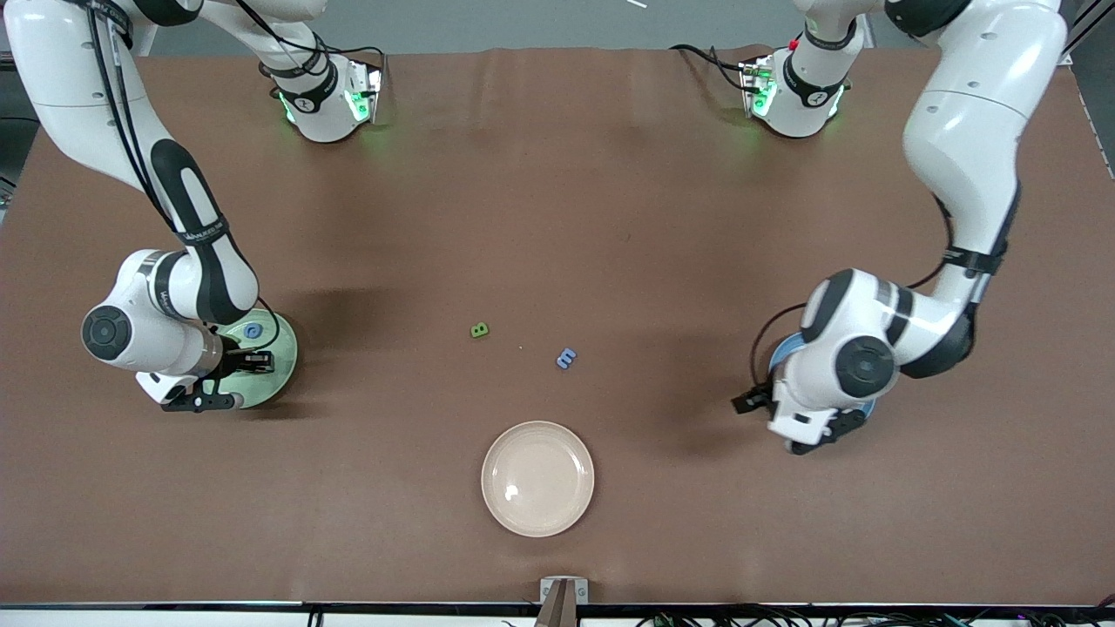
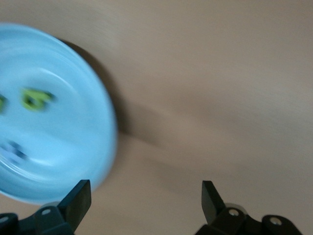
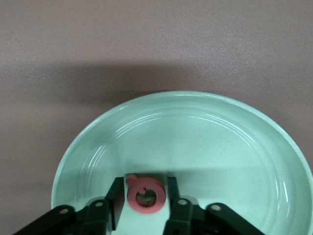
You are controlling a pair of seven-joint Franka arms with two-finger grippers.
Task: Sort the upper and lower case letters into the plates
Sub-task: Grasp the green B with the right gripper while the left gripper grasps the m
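1. Right wrist view: light green plate point(image 3: 205, 142) at the right arm's end of the bench point(image 1: 557, 218); right gripper point(image 3: 145, 205), narrowly parted, flanks a pink letter point(image 3: 145, 195) in it.
2. Blue plate point(image 2: 54, 117) at the left arm's end holds green letter point(image 2: 35, 98); left gripper point(image 2: 146, 200) wide, empty, over its edge.
3. Cream plate point(image 1: 537, 478) mid-bench, nearest the front camera.

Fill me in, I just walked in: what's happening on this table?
Two arms are sorting small letters into plates. The right gripper is low over the light green plate, its fingers either side of a pink letter lying in it. The left gripper is open beside the blue plate, which holds some letters. A green letter and a blue letter remain mid-table; the cream plate sits unused.
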